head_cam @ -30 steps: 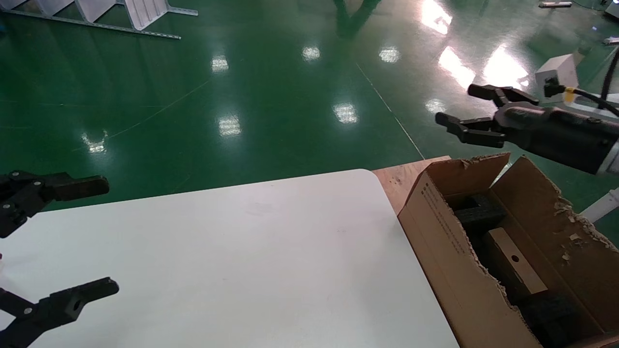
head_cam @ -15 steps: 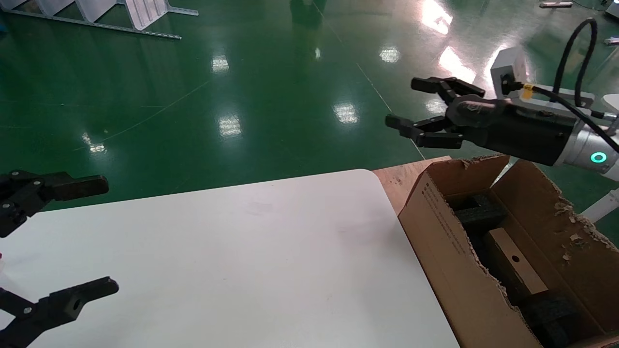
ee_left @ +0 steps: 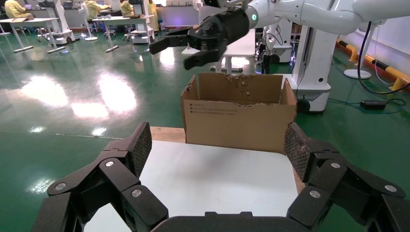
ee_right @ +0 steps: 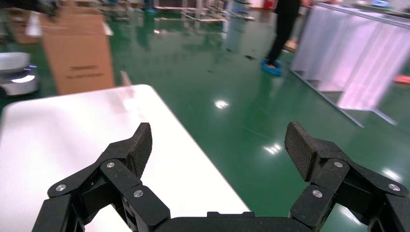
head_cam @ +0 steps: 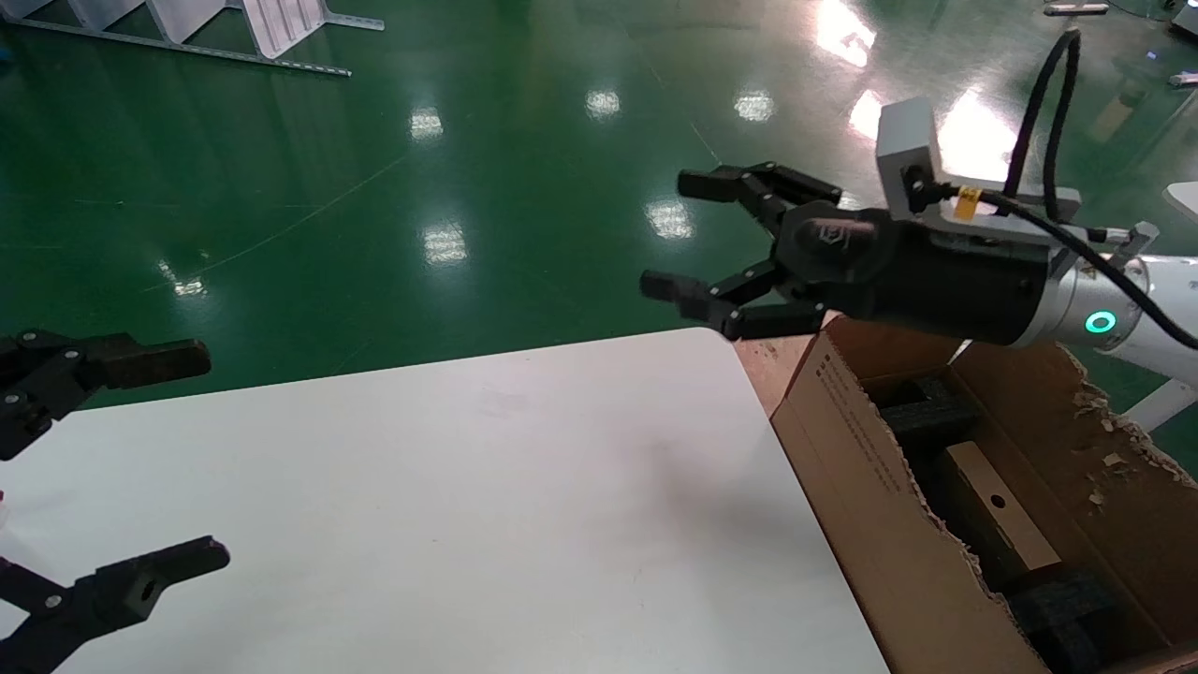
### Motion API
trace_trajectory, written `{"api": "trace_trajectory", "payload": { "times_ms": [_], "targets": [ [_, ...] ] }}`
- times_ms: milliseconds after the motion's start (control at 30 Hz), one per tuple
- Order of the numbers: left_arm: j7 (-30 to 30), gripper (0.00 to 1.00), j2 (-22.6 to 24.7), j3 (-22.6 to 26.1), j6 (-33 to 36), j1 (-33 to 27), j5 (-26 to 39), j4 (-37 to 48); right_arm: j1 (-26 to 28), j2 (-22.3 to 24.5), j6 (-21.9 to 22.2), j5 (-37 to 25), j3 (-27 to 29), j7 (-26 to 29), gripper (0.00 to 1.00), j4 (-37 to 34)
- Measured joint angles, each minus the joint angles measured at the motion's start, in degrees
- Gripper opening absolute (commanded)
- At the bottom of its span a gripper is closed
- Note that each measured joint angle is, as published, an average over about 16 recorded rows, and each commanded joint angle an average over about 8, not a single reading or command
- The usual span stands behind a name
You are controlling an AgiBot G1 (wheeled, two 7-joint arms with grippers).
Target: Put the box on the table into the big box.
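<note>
Hovering over the table's [head_cam: 421, 487] far corner, right gripper [head_cam: 688, 239], jaws spread, empty.

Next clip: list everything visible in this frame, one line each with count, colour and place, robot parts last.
Small oblong cardboard box: one, brown with a round black hole, lying inside the big carton between the foam blocks.
Large corrugated cardboard carton: one, brown with ragged flap edges, beside the table's right edge.
Black foam blocks: two visible, inside the carton at either end of the small box.
White tabletop: one, white with a rounded corner, in front of the robot.
Wooden board: one, light brown, under the carton's far corner.
Left gripper: one, black, open, over the table's left edge.
Right gripper: one, black, open and holding nothing, above the table's far right corner.
</note>
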Motion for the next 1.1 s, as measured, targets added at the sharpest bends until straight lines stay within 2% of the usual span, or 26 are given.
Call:
{"api": "trace_trajectory", "payload": {
  "times_ms": [367, 633, 833, 1100],
  "targets": [
    [0.0, 1.00, 0.0, 0.0, 0.0, 0.0, 0.0, 0.0, -9.1, 0.3, 1.1, 2.9, 5.2, 9.1, 1.00, 20.6],
    [0.0, 1.00, 0.0, 0.0, 0.0, 0.0, 0.0, 0.0, -14.4, 0.4, 1.7, 4.6, 8.3, 14.3, 1.00, 32.7],
    [0.0, 1.00, 0.0, 0.0, 0.0, 0.0, 0.0, 0.0, -16.2, 0.5, 2.0, 5.2, 9.4, 15.9, 1.00, 36.9],
    [0.0, 1.00, 0.0, 0.0, 0.0, 0.0, 0.0, 0.0, -16.2, 0.5, 2.0, 5.3, 9.4, 15.9, 1.00, 36.9]
  ]
}}
